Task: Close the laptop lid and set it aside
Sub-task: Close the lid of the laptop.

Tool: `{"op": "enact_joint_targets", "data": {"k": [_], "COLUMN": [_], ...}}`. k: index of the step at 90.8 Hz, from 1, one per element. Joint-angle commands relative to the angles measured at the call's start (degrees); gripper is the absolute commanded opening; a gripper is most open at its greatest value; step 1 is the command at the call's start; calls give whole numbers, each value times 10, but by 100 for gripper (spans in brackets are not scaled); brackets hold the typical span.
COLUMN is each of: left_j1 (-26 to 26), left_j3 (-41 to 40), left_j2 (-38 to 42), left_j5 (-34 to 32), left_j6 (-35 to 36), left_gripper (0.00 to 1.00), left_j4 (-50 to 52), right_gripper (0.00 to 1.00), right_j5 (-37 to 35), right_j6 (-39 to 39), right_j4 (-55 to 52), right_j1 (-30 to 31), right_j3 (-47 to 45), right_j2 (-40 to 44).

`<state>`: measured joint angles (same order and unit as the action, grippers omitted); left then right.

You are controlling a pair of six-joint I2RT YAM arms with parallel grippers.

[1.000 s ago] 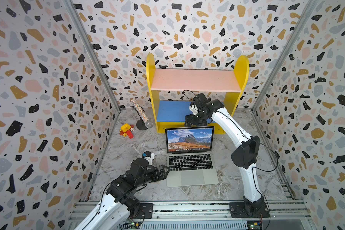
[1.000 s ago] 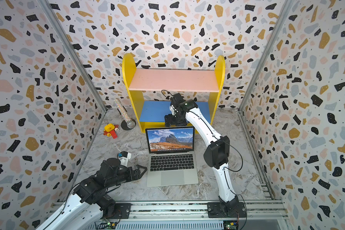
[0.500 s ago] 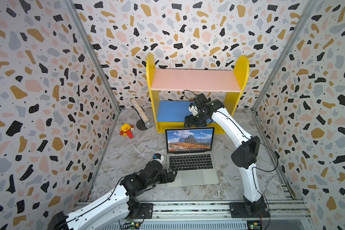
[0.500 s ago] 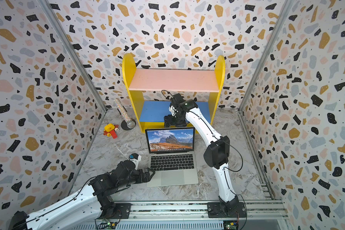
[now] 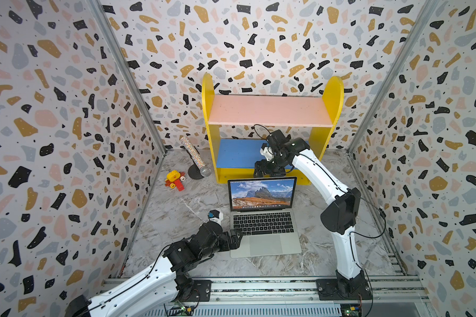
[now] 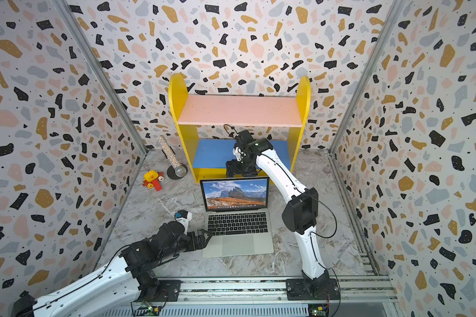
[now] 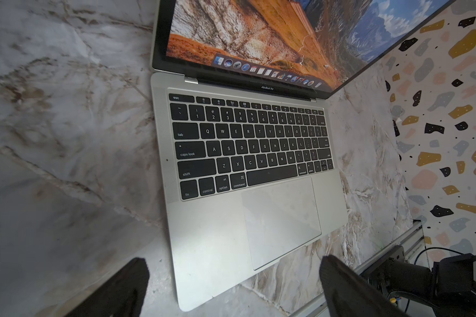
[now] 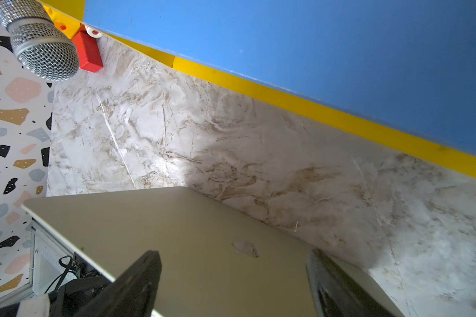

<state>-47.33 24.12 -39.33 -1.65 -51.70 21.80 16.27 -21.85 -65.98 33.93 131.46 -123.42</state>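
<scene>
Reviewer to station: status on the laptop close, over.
Both tools open: left tool at near-left corner of the laptop, right tool behind the laptop lid. Lid upright, keyboard bare; yellow shelf close behind.

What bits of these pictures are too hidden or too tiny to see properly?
Right wrist view: whether the right gripper touches the laptop lid; its fingers run off the bottom edge.
Left wrist view: the lid's top, cut off by the picture edge.
Right wrist view: most of the toy car, behind the microphone and shelf.
In both top views: the keyboard letters, too small.
</scene>
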Motion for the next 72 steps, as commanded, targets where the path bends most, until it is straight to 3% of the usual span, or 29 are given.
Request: {"op": "enact_joint_targets", "data": {"k": [1, 72], "left_j1": [-2, -2], "left_j3": [-5, 1], "left_j2": [1, 29], "left_j5": [-10, -34], "left_j6": [-1, 6], "left_gripper": [100, 100], "left_j4": [-7, 31], "right_gripper": [88, 93], "right_j5": [5, -8], "right_j6": [5, 16], "right_j4": [-35, -36], "right_j1": [9, 28], "right_j3": [-11, -48], "right_j2": [33, 67]}}
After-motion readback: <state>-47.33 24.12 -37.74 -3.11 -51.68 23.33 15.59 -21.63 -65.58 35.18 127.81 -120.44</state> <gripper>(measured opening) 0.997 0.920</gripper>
